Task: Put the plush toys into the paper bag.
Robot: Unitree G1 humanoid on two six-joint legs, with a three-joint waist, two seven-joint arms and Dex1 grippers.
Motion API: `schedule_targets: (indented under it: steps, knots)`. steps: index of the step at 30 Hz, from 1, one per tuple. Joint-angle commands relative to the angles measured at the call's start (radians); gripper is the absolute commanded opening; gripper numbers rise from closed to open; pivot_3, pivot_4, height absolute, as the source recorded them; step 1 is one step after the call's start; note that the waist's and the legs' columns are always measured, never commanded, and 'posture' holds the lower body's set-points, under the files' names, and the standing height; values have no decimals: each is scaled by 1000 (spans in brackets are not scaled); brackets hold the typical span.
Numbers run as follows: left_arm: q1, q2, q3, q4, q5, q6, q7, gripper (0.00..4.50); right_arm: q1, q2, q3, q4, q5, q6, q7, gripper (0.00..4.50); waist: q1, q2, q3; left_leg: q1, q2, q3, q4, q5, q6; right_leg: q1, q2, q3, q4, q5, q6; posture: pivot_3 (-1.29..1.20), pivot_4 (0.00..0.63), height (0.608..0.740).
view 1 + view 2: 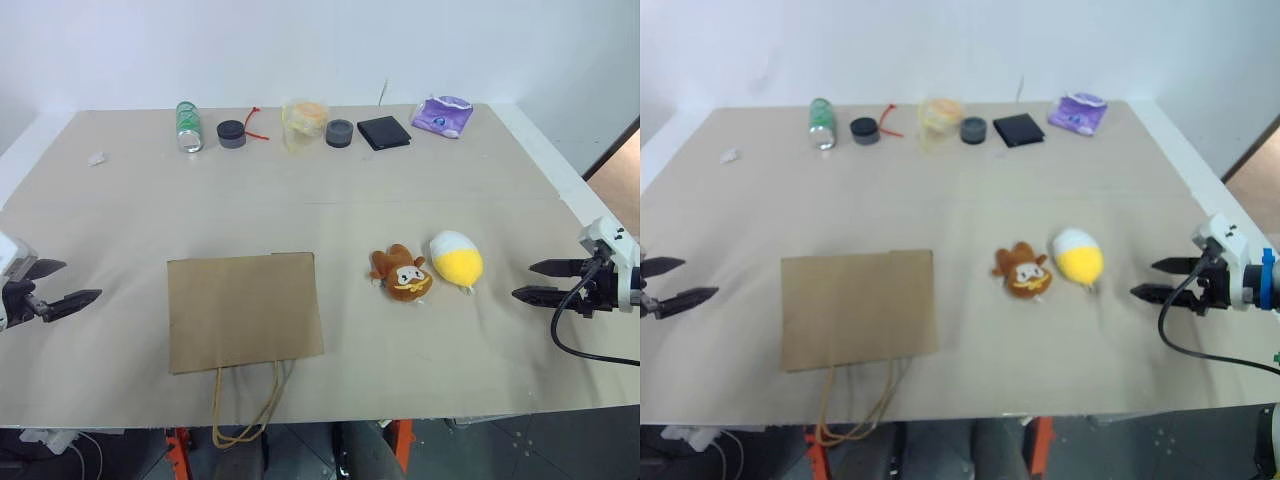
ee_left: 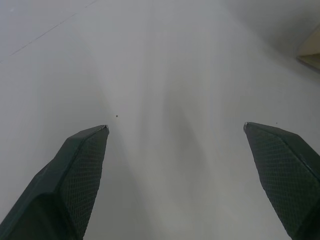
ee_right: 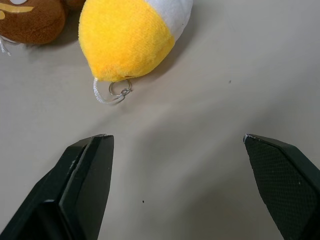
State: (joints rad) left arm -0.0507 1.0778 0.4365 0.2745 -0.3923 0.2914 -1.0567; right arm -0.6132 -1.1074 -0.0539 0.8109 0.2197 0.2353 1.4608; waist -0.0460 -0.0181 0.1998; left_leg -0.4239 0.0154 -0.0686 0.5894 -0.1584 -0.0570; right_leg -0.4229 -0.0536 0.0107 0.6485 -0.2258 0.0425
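Note:
Two plush toys lie side by side right of the table's middle: a brown-orange animal (image 1: 402,273) with a pale face and a yellow-and-white egg shape (image 1: 457,259). The paper bag (image 1: 243,310) lies flat left of them, its cord handles (image 1: 245,405) hanging over the front edge. My right gripper (image 1: 530,281) is open, a short way right of the egg toy and pointing at it; in the right wrist view the egg toy (image 3: 127,35) with its small ring lies just beyond the fingertips. At the table's left edge my left gripper (image 1: 72,282) is open, over bare table.
Along the back of the table (image 1: 420,190) stand a green can (image 1: 188,126), two dark round lids (image 1: 231,133), a clear cup with yellow contents (image 1: 305,123), a black wallet (image 1: 384,132) and a purple-white packet (image 1: 443,115). A small white scrap (image 1: 96,158) lies at far left.

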Motion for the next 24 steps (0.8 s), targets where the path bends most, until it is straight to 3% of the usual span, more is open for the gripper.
schedule_targets:
  steps: [1,18,24]
  knots:
    - [18,-3,39,-28,5,0,18,4500,-3,-30,-41,4,7,-14,12,4461,0,0,0,0,0,0,0,0,0,0,0,0,0,0,0,0,150,740]
    - [29,-19,46,-130,2,94,90,4500,-15,-18,-49,-5,20,21,-8,4461,0,0,0,1,4,7,9,0,0,0,4,8,1,5,-2,0,150,740]
    - [11,-24,16,-87,64,3,113,4500,-24,0,-81,-13,46,26,-14,4461,-1,0,0,1,7,10,11,0,0,0,7,10,1,8,-2,0,150,740]
